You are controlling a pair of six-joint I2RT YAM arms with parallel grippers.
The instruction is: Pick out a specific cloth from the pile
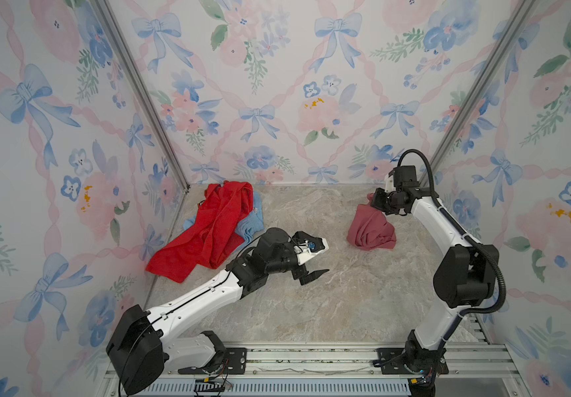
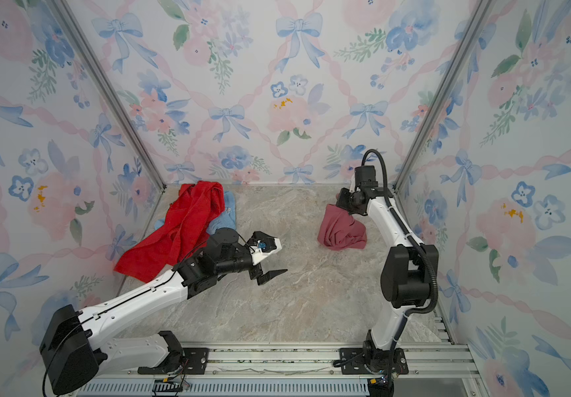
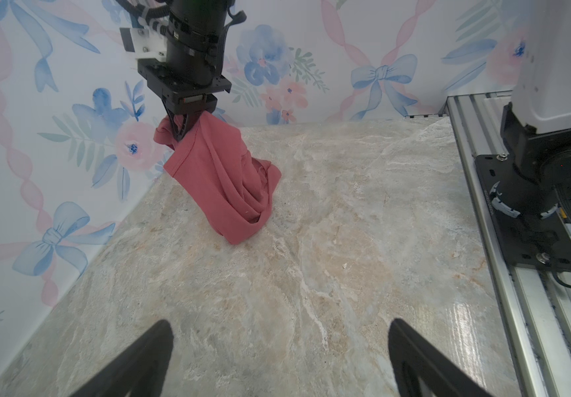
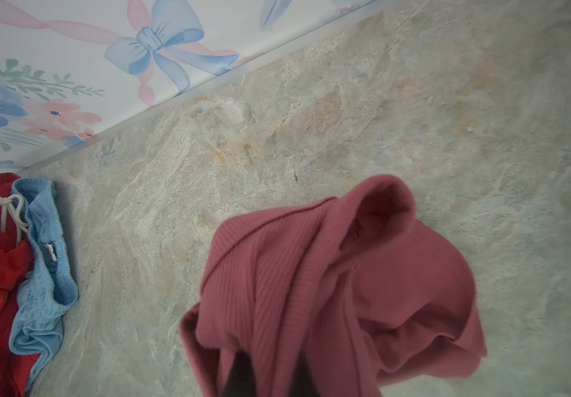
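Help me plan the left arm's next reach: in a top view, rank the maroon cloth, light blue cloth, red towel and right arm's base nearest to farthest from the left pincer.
1. Maroon cloth, right of the left pincer.
2. Light blue cloth and red towel, heaped on its left: too close to call.
3. Right arm's base, front right.

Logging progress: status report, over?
Right gripper shut on maroon cloth, lower folds on table. Left gripper open, empty. Held well apart from pile; nothing in the way.
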